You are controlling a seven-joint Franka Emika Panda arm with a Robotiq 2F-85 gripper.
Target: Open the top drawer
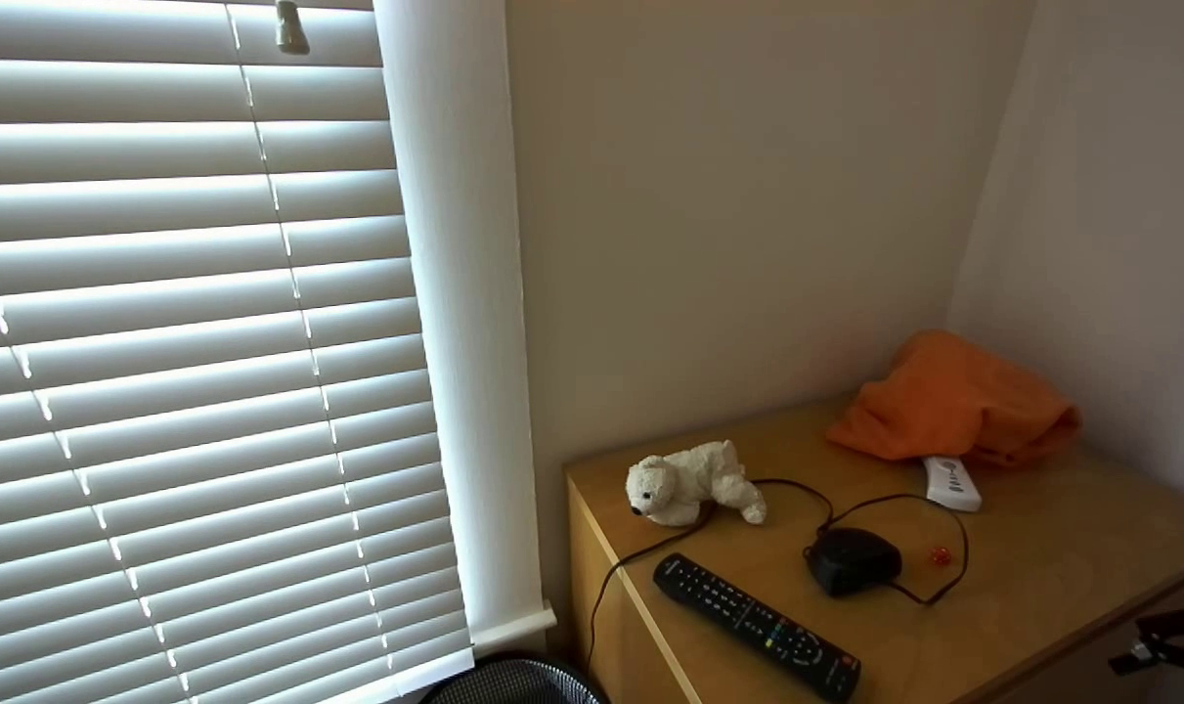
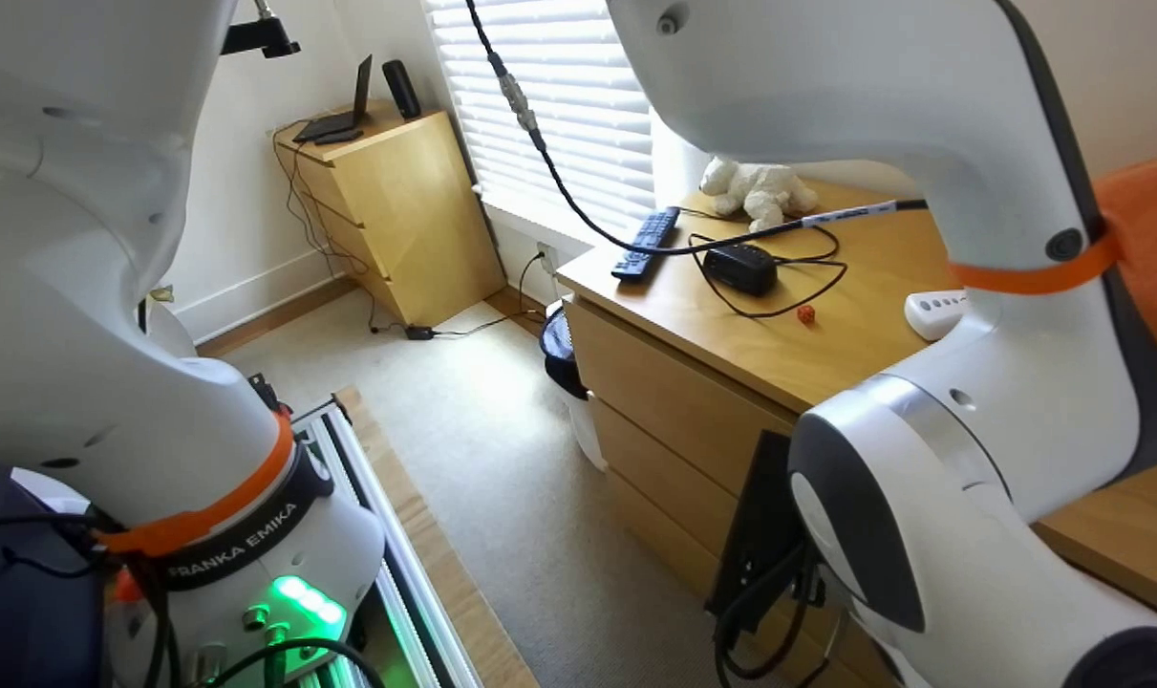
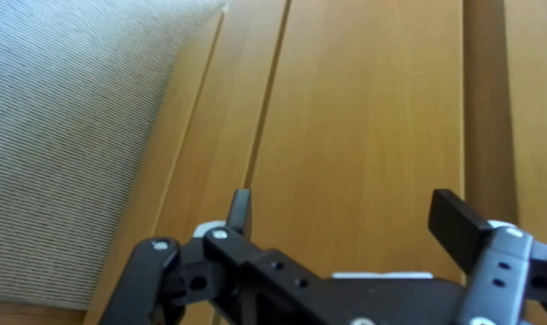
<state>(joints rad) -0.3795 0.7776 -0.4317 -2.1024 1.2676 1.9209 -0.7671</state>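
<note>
The wooden dresser's top drawer looks shut in an exterior view. A dark recess runs between its upper edge and the dresser top. In the wrist view the top drawer front fills the middle, with lower drawers to its left. My gripper is open and empty, with its fingers spread in front of the drawer front. The right finger is near the drawer's upper edge; the left one is near the seam below. I cannot tell whether either touches. Part of the gripper shows at an exterior view's right edge; the arm hides it elsewhere.
On the dresser top are a black remote, a white plush bear, a black corded device, a small red object, a white remote and an orange cloth. A bin stands beside the dresser.
</note>
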